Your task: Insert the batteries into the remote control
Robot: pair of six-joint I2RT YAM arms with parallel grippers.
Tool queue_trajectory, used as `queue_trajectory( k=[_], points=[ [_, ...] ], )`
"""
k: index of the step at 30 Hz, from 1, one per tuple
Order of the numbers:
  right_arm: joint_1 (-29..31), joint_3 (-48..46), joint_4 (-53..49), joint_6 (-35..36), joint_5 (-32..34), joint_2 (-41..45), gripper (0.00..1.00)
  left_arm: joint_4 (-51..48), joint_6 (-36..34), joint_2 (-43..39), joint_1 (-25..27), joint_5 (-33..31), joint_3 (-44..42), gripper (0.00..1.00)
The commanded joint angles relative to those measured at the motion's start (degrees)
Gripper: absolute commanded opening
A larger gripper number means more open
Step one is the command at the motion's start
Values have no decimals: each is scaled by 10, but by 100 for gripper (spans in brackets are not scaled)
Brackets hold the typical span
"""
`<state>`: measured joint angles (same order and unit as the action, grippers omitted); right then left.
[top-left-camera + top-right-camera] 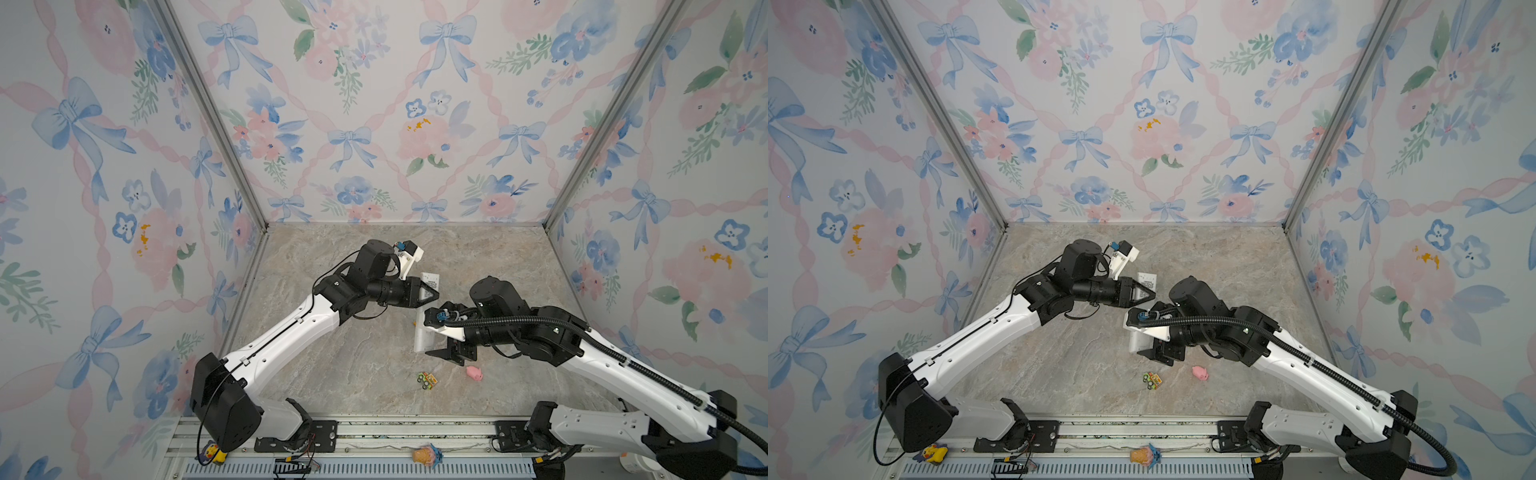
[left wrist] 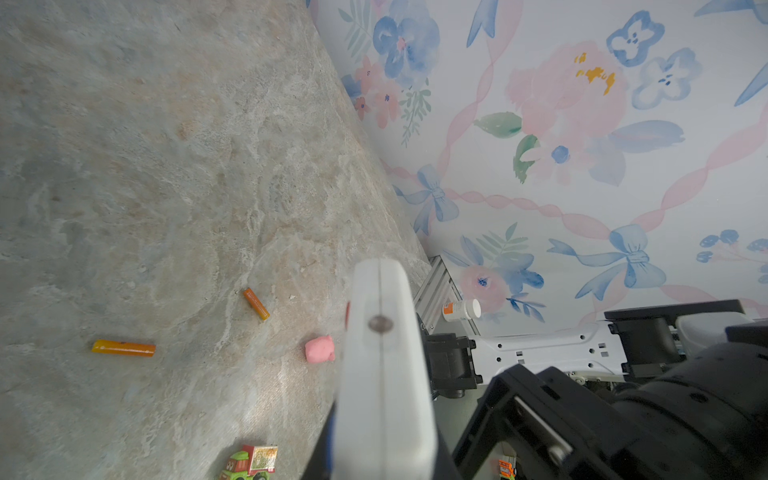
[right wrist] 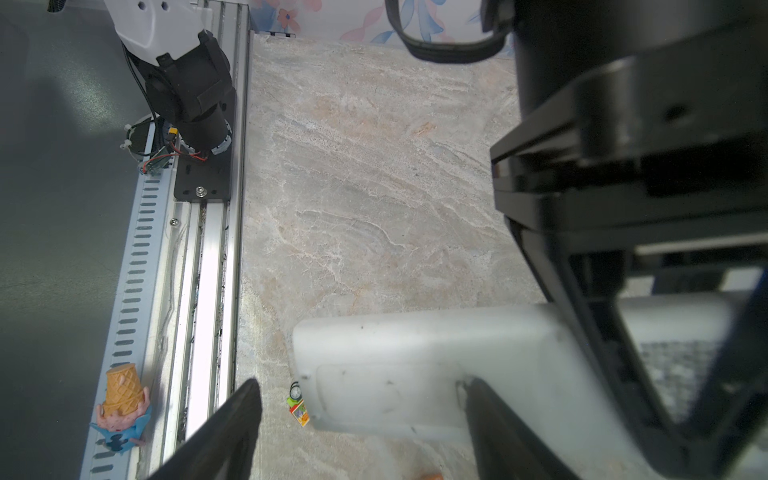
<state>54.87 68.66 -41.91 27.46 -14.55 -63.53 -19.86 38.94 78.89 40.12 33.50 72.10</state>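
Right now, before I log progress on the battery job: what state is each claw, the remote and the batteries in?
remote control: held by one end above the table; its back cover looks closed.
left claw: shut on the remote control's far end.
right claw: open, at the remote control's near end, not gripping it.
batteries: both loose on the table, apart, not loaded.

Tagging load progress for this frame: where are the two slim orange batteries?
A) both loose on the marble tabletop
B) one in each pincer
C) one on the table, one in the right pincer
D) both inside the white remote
A: the left wrist view shows one slim orange cylindrical battery and the second battery lying apart on the marble tabletop, near the small pink pig toy.
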Motion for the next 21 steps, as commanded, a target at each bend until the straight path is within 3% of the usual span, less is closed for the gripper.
queue_trajectory(
  k=[1, 21],
  points=[
    [20, -5, -48, -13, -57, 6, 77, 59, -8, -8, -3, -19, 9, 0],
    [20, -4, -38, -24, -41, 11, 73, 55, -15, -1, -3, -19, 8, 0]
  ],
)
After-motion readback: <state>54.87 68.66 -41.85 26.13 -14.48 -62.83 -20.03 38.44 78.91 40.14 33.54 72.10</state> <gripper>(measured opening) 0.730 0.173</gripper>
